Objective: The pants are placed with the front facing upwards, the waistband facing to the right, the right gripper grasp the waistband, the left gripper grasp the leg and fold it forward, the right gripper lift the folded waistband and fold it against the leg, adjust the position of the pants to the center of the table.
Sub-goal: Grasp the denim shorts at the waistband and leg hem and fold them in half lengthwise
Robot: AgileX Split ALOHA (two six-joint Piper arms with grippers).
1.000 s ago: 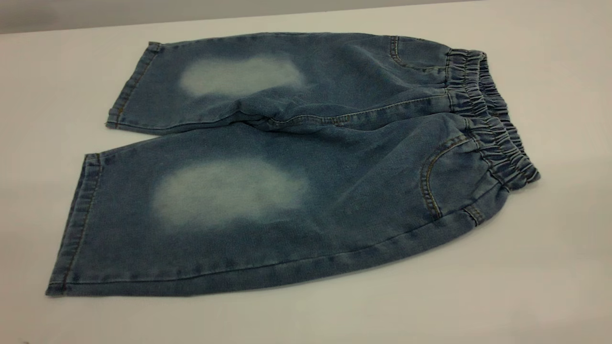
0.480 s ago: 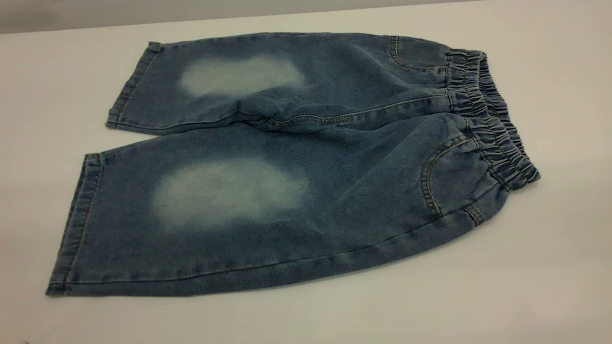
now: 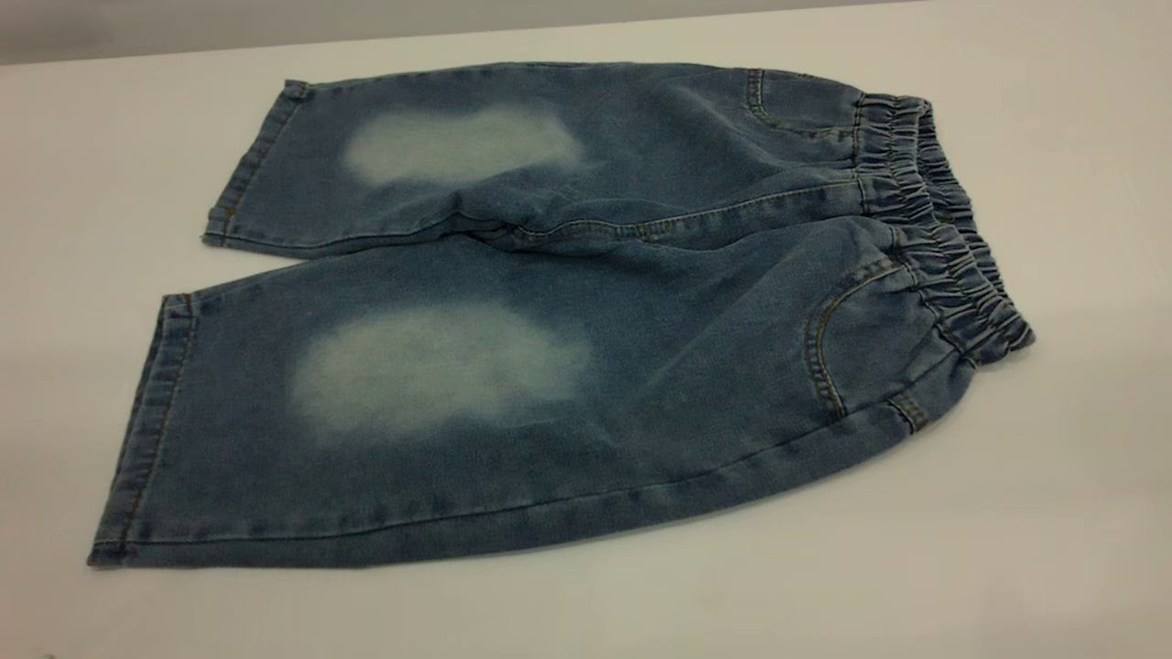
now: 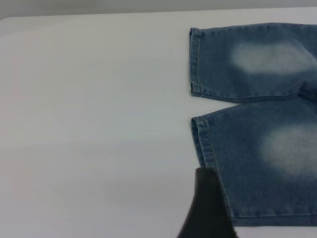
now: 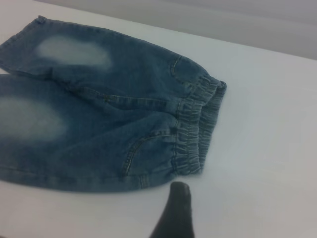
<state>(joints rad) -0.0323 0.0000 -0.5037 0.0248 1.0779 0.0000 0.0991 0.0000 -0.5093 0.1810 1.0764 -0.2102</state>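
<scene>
White table [image 3: 1053,513] carries the pants [image 3: 568,366] flat, waistband [image 3: 943,247] rightward. Left gripper [image 4: 208,208] is held high toward the hem, right gripper [image 5: 174,210] toward the band — their openings I cannot tell. Risk: the puckered elastic slipping, pinched one layer deep.

The pants [image 5: 99,119] lie flat and unfolded on the table [image 5: 267,148], both legs side by side, each with a pale faded patch. The ruched waistband [image 5: 190,131] forms the end of the garment nearest the right gripper [image 5: 176,210], of which one dark tapering fingertip shows, well above the denim, not touching it.
</scene>
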